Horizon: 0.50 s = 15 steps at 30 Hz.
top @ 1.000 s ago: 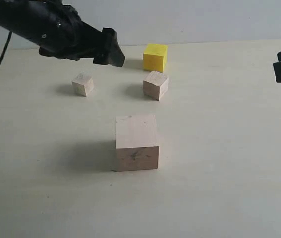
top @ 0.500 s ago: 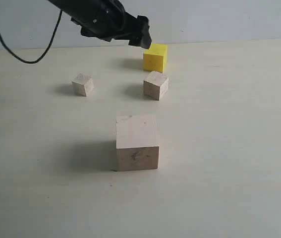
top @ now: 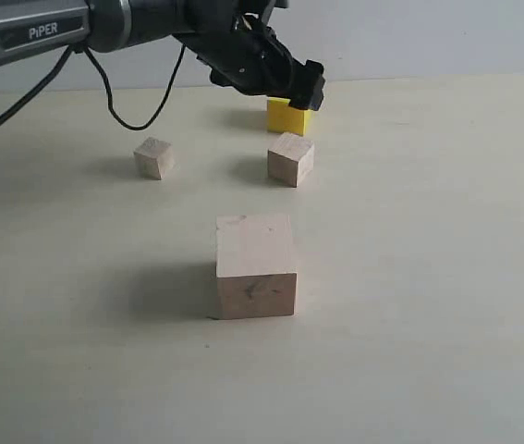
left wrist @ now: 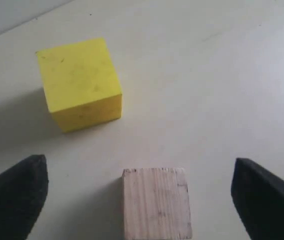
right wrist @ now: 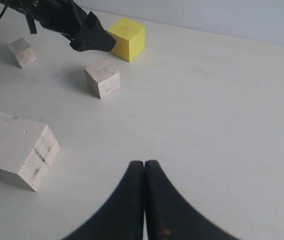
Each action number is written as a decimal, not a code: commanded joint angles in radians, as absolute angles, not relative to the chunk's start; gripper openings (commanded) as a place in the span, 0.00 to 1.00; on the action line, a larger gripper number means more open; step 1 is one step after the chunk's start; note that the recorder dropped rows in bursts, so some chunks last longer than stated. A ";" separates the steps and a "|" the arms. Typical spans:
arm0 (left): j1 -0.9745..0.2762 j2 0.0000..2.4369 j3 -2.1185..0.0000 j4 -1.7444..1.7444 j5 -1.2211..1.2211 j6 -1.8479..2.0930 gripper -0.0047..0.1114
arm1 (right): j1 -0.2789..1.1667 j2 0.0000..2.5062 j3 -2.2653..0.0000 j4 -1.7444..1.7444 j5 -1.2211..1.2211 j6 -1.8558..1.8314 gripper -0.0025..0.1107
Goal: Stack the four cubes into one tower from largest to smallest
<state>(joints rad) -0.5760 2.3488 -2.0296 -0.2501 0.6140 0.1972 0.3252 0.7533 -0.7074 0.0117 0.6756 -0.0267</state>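
The large pale cube (top: 255,265) stands nearest the front. Behind it are the medium-small pale cube (top: 290,158) and, to the left, the tiny pale cube (top: 154,157). The yellow cube (top: 288,117) sits furthest back, its top partly covered by my left gripper (top: 307,87). That gripper hangs in the air, open and empty. In the left wrist view its open span (left wrist: 139,172) frames the medium-small cube (left wrist: 156,202), with the yellow cube (left wrist: 79,82) beyond. My right gripper (right wrist: 145,164) is shut with nothing in it, well off from the cubes, and is out of the exterior view.
All the cubes rest apart on a pale tabletop (top: 428,277). The left arm and its black cable (top: 132,111) cross the back left. A light wall (top: 428,37) borders the far edge of the table.
The left arm has swung right and toward the back, from above the tiny cube to over the yellow cube. The right gripper has left the exterior view's right edge.
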 commanded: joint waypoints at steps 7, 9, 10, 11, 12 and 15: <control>-0.581 2.390 -2.050 -0.238 0.527 0.171 0.85 | 0.326 0.652 -0.615 0.000 0.613 0.000 0.02; -0.581 2.392 -2.050 -0.238 0.525 0.171 0.85 | 0.326 0.637 -0.615 0.000 0.615 0.000 0.02; -0.581 2.394 -2.050 -0.238 0.525 0.171 0.85 | 0.326 0.628 -0.615 -0.006 0.615 0.000 0.02; -0.581 2.394 -2.050 -0.238 0.525 0.171 0.85 | 0.326 0.627 -0.615 -0.006 0.615 0.000 0.02; -0.581 2.394 -2.050 -0.238 0.525 0.171 0.85 | 0.326 0.625 -0.615 -0.006 0.615 0.000 0.02; -0.581 2.394 -2.050 -0.238 0.525 0.171 0.85 | 0.326 0.625 -0.615 -0.006 0.615 0.000 0.02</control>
